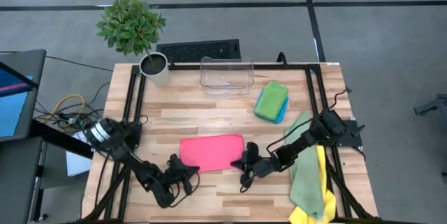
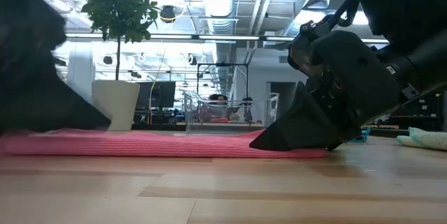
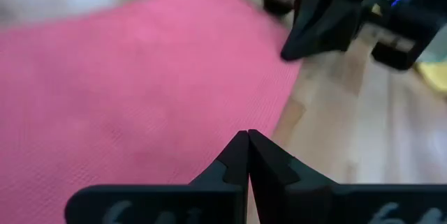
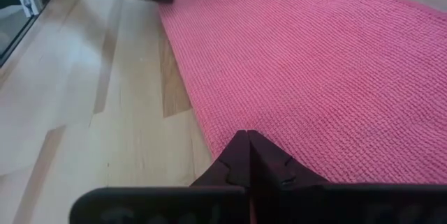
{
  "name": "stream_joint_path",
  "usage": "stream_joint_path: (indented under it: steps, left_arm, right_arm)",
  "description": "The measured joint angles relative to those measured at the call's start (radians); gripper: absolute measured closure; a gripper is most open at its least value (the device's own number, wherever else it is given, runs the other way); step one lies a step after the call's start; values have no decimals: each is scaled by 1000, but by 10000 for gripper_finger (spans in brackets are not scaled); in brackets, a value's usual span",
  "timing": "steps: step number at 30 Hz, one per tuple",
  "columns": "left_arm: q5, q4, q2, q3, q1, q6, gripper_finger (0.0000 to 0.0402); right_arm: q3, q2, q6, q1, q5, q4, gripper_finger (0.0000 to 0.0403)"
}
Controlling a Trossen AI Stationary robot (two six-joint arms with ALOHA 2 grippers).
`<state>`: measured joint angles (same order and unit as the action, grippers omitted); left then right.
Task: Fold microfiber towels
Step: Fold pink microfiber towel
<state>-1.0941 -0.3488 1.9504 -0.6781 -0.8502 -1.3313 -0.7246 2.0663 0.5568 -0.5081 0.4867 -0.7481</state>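
A pink towel (image 1: 211,151) lies spread flat at the table's near middle. My left gripper (image 1: 190,174) is shut at the towel's near left corner, and in the left wrist view its tips (image 3: 248,137) stand over the pink towel's (image 3: 140,91) edge. My right gripper (image 1: 242,162) is shut at the near right corner, its tips (image 4: 246,137) over the weave (image 4: 314,63). A folded green towel on a blue one (image 1: 271,100) rests at the far right. A sage green towel (image 1: 304,172) and a yellow one (image 1: 316,213) lie loose by the right edge. My left gripper's shut tips hover at or on the pink towel's near left corner (image 3: 209,133), slanting in from the table's left; whether they touch the cloth I cannot tell. My right gripper's shut tip (image 2: 257,143) sits down at the level of the towel's near right corner (image 2: 237,144), slanting in from the table's right. The towel lies flat on the table.
A clear plastic bin (image 1: 225,75) stands at the far middle, with a potted plant (image 1: 154,67) to its left and a keyboard (image 1: 199,49) behind it. Bare wood (image 1: 209,196) shows along the near edge between the arms.
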Motion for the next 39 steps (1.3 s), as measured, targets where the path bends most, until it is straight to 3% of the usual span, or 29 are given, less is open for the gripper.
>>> stream_joint_path:
  steps: [4,7,13,18,24,30,35,39]
  left_arm:
    - [-83,34,88,-41,-21,-12,401]
    - [-29,110,82,-91,-15,19,401]
    - [191,363,39,-223,40,-8,401]
    - [216,420,54,-259,62,34,401]
    - [200,441,55,-258,60,38,401]
    - [164,475,56,-256,62,89,401]
    - [155,482,55,-255,82,140,401]
    - [130,516,-9,-250,90,173,401]
  right_arm:
    - [0,0,-3,-2,5,8,384]
    - [2,-2,-30,-6,5,-23,383]
    - [-58,-47,-286,-8,7,-211,383]
    - [-149,23,-377,27,-43,-177,387]
    - [-164,144,-307,36,-116,-166,377]
    - [-112,198,-215,37,-126,-329,390]
    - [-70,184,-200,26,-94,-341,382]
    - [-31,97,-207,19,-45,-265,381]
